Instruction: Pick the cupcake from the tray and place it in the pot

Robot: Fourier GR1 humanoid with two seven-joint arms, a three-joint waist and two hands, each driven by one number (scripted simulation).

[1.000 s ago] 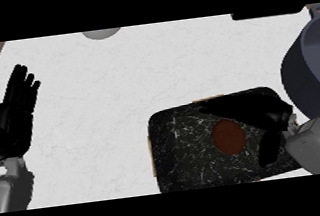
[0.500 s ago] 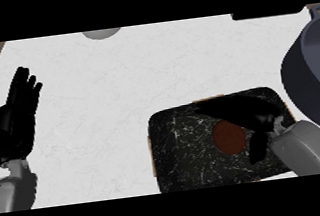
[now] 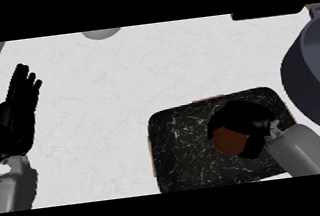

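Right robot hand [image 3: 248,122] curled round cupcake [image 3: 230,140] on tray [image 3: 183,147], pot [image 3: 315,78] just beside (left robot hand [image 3: 17,115] open).

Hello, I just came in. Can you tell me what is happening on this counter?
The robot's right hand is curled round the brown cupcake on the dark tray. The grey pot stands to the right of the tray. The left hand rests open near the left edge.
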